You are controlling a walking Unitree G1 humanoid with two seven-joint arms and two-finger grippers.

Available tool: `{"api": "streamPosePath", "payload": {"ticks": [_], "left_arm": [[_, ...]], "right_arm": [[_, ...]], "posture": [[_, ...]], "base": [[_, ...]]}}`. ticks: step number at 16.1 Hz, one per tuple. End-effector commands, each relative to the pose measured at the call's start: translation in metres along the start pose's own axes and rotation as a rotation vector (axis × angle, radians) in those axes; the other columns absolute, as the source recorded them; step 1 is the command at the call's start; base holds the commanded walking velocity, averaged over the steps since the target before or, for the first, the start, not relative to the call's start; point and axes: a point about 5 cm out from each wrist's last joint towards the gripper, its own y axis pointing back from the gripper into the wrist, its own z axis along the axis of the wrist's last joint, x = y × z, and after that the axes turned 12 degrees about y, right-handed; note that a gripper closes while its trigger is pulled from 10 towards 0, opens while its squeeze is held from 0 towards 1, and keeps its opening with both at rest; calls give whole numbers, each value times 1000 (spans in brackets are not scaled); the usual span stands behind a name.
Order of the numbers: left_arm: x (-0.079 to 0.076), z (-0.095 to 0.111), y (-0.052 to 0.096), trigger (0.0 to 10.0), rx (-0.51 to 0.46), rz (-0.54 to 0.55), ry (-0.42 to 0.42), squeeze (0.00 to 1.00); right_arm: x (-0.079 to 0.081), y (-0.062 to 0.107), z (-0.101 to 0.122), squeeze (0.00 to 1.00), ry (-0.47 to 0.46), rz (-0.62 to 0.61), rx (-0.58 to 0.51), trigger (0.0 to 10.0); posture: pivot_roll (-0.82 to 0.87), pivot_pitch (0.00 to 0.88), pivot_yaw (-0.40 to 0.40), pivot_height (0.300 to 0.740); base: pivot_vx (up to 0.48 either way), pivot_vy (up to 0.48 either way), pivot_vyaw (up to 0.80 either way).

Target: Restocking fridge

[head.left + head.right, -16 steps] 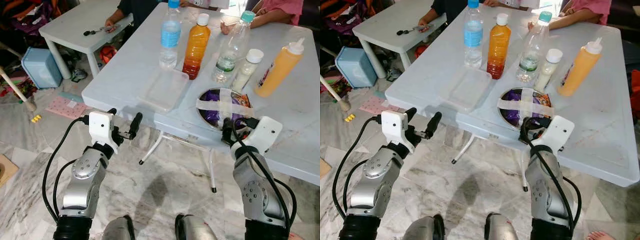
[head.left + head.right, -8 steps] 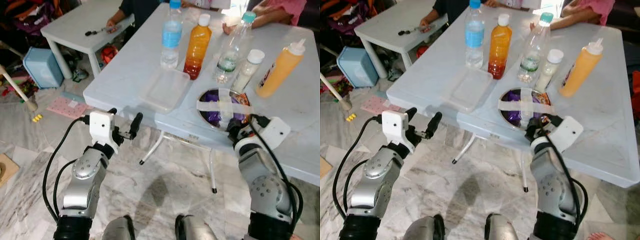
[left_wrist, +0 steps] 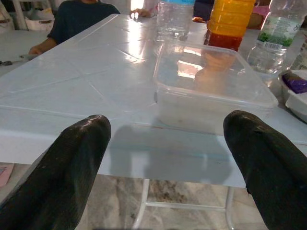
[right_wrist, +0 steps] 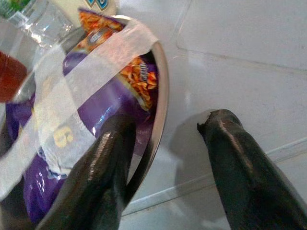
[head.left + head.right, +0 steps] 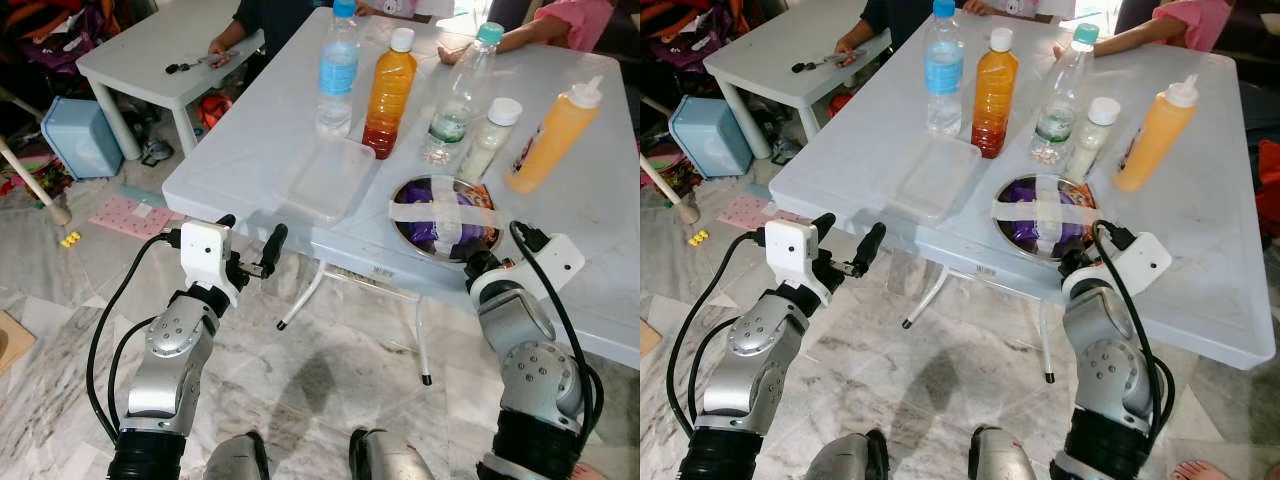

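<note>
Right claw (image 4: 163,158) open, straddling taped bowl (image 4: 160,86) rim; contact unclear overhead

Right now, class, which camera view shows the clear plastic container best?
The left wrist view: the clear plastic container sits close between the open left hand's fingers, its lid and walls plain. Both eye views show it from above, smaller, on the table near the steel bowl.

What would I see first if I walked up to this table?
Probably the metal bowl near the front edge, taped over purple snack packets, with the right gripper open astride its rim. Behind it stands a row of bottles, the orange juice bottle brightest. The left gripper hovers open before the clear container.
</note>
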Motion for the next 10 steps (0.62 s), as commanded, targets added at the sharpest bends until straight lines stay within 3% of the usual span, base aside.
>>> {"api": "streamPosePath", "payload": {"ticks": [1,2,3,4,5,6,7,8,10], "left_arm": [[-1,1,0,10000,-3,2,-18,0],[-1,0,0,10000,-3,3,-20,0],[-1,0,0,10000,-3,6,-23,0],[-1,0,0,10000,-3,6,-24,0],[-1,0,0,10000,-3,7,-24,0],[-1,-1,0,10000,-3,7,-25,0],[-1,-1,0,10000,-3,7,-25,0],[-2,-1,0,10000,-4,6,-26,0],[-2,0,-1,10000,-6,6,-28,0]], "right_arm": [[3,-2,-27,0,-31,13,136,0],[2,-2,-28,0,16,20,157,0],[1,-2,-33,0,32,34,198,9373],[1,-3,-35,0,39,38,212,10000],[0,-3,-35,0,36,39,219,10000],[-1,-4,-34,0,24,38,217,4078],[-3,-5,-33,0,28,27,215,863],[-5,-5,-31,0,30,17,213,0],[-7,-6,-30,0,22,5,207,0]], "posture": [[-48,127,21,740],[-48,127,21,740],[-49,130,18,740],[-49,130,18,740],[-50,131,19,740],[-50,132,20,740],[-50,132,21,740],[-51,132,22,740],[-51,133,23,740]], "base": [[0,0,0],[0,0,0],[0,0,0],[0,0,0],[0,0,0],[0,0,0],[0,0,0],[0,0,0],[0,0,0]]}}
